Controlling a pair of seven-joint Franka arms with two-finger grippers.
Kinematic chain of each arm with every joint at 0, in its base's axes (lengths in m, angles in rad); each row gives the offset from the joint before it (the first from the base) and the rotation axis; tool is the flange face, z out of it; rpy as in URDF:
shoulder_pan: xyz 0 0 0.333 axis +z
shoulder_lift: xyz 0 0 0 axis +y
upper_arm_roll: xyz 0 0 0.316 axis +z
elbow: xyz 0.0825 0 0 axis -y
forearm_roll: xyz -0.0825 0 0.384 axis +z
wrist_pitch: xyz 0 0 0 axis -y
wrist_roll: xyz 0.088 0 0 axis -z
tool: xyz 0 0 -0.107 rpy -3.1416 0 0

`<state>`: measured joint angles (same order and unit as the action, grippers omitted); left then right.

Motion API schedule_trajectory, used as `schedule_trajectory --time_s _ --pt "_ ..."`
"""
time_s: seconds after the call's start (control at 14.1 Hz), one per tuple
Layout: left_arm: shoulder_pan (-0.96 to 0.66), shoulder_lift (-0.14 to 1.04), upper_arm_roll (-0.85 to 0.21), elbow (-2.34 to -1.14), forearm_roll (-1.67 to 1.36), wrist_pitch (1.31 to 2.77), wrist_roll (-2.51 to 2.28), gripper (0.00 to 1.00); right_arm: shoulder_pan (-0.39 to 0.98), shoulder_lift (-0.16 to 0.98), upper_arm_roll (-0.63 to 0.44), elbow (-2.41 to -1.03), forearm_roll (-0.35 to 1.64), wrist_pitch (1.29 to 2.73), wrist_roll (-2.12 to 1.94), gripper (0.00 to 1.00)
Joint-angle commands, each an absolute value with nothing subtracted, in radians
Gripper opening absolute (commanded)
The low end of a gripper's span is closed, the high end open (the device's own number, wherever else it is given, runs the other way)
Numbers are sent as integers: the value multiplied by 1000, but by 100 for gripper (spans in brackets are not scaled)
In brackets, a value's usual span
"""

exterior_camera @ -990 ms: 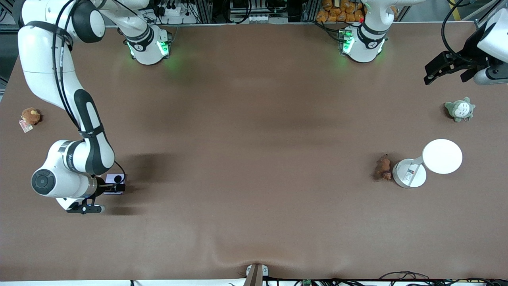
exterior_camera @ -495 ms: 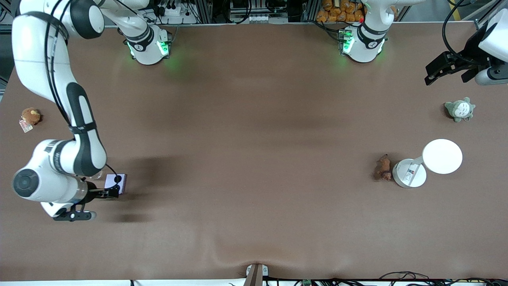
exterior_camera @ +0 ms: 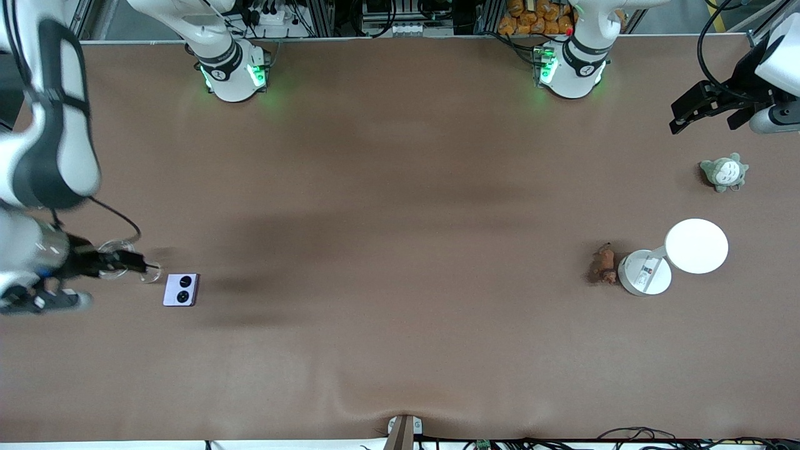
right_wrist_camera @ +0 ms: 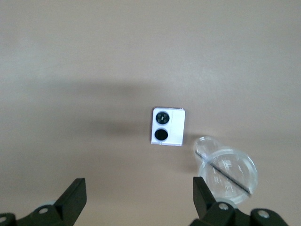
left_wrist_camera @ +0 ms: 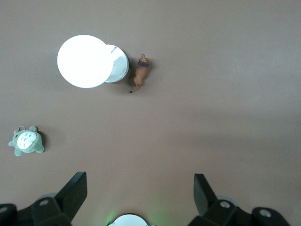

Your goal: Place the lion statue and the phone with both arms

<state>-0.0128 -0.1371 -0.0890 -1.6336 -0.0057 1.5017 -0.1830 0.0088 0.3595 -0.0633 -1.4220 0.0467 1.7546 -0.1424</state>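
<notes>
Both placements appear to be done. The phone (exterior_camera: pixel 180 289) lies flat on the surface (exterior_camera: pixel 400 350) toward the right arm's end, camera circles up, just beside a clear glass stand (exterior_camera: pixel 119 259). The lion (exterior_camera: pixel 604 263) lies toward the left arm's end, touching or just beside the base of a white stand (exterior_camera: pixel 645 272).

The right end effector (exterior_camera: pixel 140 267) is held over the glass stand, jaws spread, nothing gripped; the phone is seen apart from it in the right wrist view. The left end effector (exterior_camera: pixel 681 115) is held high over the surface edge near the grey-green plush (exterior_camera: pixel 724 172), jaws spread and empty.

The next move is judged to call only for clearing both arms without brushing the glass stand.

Counted: one phone, one lion, two plushes, one white stand, one glass stand, two end effectors.
</notes>
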Motion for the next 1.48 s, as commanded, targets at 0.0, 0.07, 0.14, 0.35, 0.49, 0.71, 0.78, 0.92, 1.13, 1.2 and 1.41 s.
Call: schedule_trajectory --time_s 0.0,0.07,0.14,0.35,0.49,0.71,0.78,0.92,1.13,1.2,1.41 --pt "-3 -138 -97 -1624 -11 1499 -178 100 -6 110 -63 -1641 29 1758 -149 100" --pt "-3 -138 -97 -1624 -11 1499 -175 100 -8 51 -66 -1672 29 1732 -143 100" --pt "-3 -138 -97 -1624 -11 1499 -173 100 -9 23 -66 -1672 29 1683 -132 100" --pt "-3 -140 -97 -1624 -11 1497 -172 100 -2 -38 -74 -1648 28 1582 -33 100" --pt "-3 -140 -97 -1624 -12 1497 -172 100 -9 -40 -71 -1600 28 1490 12 100" --pt "-2 -141 -94 -1624 -20 1497 -172 100 -14 -60 -67 -1597 26 1465 2 100" --pt "-2 -141 -94 -1624 -21 1497 -172 100 -9 -60 -71 -1597 22 1465 2 100" --pt "-3 -141 -94 -1624 -21 1497 -172 100 -3 -61 -64 -1595 5 1465 3 100" --pt "-2 -149 -95 -1626 -21 1483 -175 100 -3 -58 -64 -1594 3 1466 2 100" --pt "-2 -152 -95 -1628 -21 1483 -173 100 -3 -57 -66 -1594 0 1466 2 100" --pt "-2 -146 -95 -1620 -12 1479 -169 100 -3 -52 -66 -1595 2 1477 2 100"
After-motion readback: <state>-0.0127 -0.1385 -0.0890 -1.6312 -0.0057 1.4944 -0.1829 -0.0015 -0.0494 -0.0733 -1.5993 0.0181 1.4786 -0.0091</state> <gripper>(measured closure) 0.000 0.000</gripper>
